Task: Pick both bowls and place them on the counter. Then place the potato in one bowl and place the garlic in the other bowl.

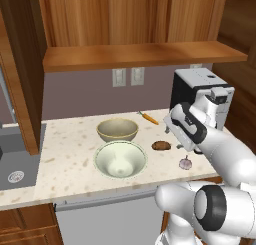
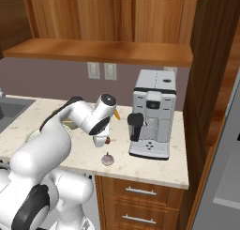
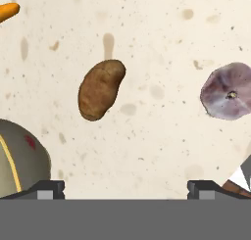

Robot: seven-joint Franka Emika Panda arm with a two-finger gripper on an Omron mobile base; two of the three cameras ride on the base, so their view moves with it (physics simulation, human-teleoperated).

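My gripper (image 3: 125,187) is wide open and holds nothing. It hangs over the counter (image 3: 162,151). If I drop straight down, I could miss the potato (image 3: 101,89) (it lies ahead, a bit off to one side). The garlic (image 3: 228,91) sits well apart from it.

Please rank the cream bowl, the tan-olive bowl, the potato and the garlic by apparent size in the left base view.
1. cream bowl
2. tan-olive bowl
3. potato
4. garlic; close to the potato in size, so unsure.
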